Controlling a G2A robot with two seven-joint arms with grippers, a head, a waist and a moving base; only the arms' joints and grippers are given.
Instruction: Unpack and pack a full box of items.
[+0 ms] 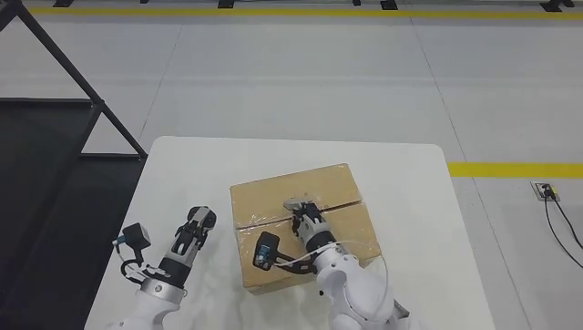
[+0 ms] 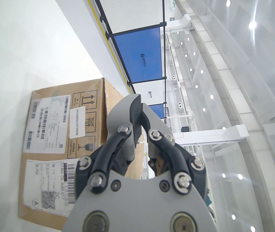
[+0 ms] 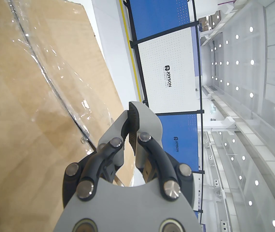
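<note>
Box (image 1: 282, 189) sits closed on my white table (image 1: 401, 184), clear tape (image 3: 55, 73) along its top seam; my right gripper (image 1: 298, 208) is over that seam, fingers pressed together on nothing; my left gripper (image 1: 201, 215) is over the table beside the box's labelled side, fingers likewise together.
</note>
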